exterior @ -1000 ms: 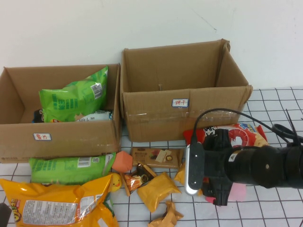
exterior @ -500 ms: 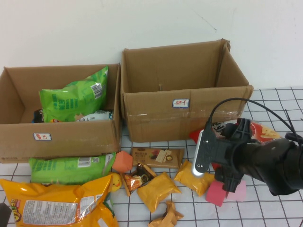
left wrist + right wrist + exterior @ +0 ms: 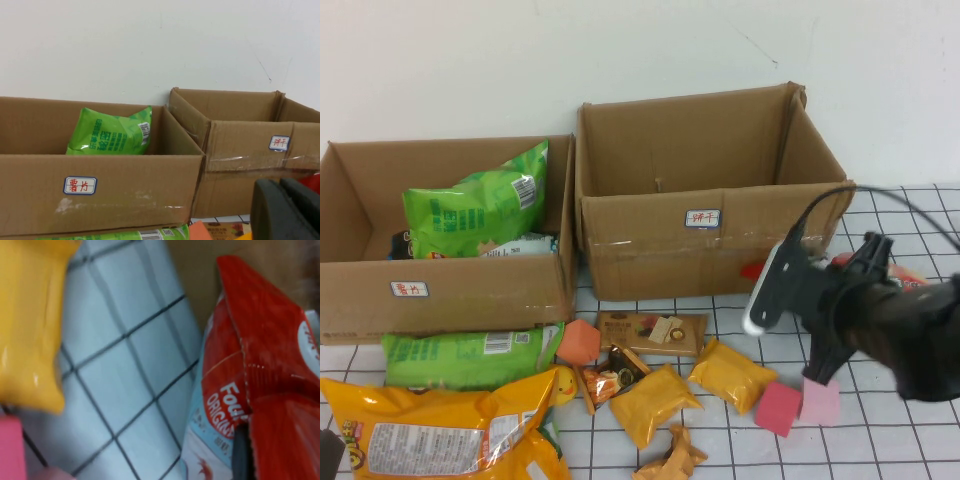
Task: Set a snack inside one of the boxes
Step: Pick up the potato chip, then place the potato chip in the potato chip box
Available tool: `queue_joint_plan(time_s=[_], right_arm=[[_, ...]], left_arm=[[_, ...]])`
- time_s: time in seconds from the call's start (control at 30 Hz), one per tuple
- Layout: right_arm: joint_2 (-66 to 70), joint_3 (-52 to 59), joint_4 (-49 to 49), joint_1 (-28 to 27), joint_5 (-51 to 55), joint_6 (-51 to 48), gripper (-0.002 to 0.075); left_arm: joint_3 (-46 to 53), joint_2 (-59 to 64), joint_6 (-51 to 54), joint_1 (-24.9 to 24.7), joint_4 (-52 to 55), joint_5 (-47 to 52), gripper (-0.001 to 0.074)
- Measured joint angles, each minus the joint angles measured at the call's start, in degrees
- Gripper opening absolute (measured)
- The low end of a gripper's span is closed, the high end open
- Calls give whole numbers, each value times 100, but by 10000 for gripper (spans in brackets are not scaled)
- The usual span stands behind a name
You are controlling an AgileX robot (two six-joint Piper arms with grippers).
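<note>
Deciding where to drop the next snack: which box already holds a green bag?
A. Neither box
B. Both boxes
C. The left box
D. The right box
C: the green bag stands inside the left box, while no bag shows in the right box. The right gripper sits by the red bag in front of that right box; the left gripper shows only as a dark tip.

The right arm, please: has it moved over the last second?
Yes. The right gripper has swung rightward, away from the chocolate bar, uncovering the pink blocks. Left gripper sits higher.
</note>
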Motion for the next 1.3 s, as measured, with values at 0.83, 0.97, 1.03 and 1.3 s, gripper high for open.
queue_joint_plan(time_s=[0.83,0.97,1.03,1.3], right_arm=[[-2527,-782,651,0,5907,927,187],[-1645,-1724,651,0,5978,1037,187],[-1176,-2252,651,0,6095,1121,187],[828,-4581,605,0,6522,1968,187]], left_arm=[[0,0,0,0,21,45,-3],[0,0,0,0,21,45,-3],[0,0,0,0,21,45,-3],[0,0,0,0,21,68,-3]])
